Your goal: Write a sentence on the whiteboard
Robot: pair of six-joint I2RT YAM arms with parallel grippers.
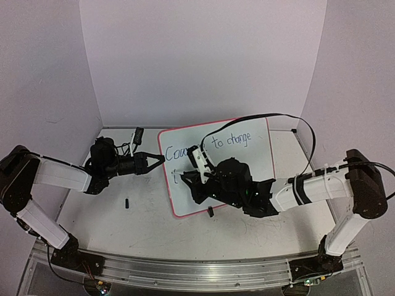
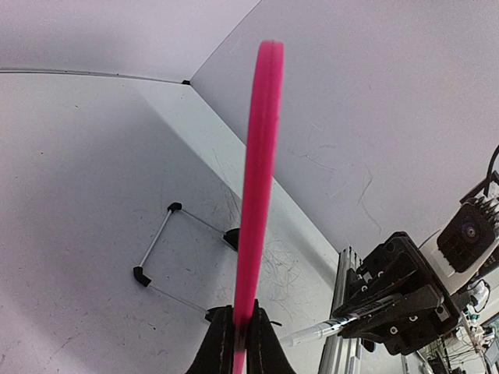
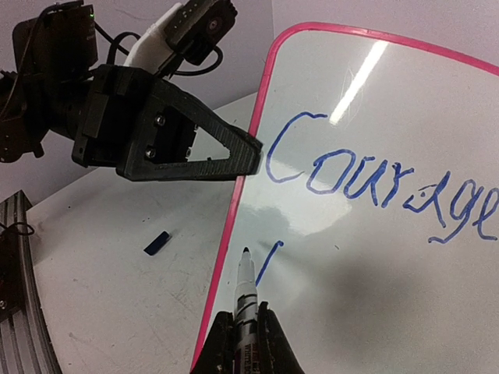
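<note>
Clenched on marker (image 3: 245,292): right claw (image 3: 245,331), tip at left rim, contact unclear. Mid worktop (image 1: 111,228): whiteboard (image 1: 253,169), tilted, glossy white, pink rim, left edge pinched in clenched left claw (image 2: 242,331). Risks: could twist in that thin pinch under pen pressure; could smear sentence (image 3: 374,183) with wrist. Blue cursive "Courage to change", second line barely begun.

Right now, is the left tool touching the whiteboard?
Touching. The left wrist view shows the left tool shut on the whiteboard, whose pink edge rises straight out of its grip.
</note>
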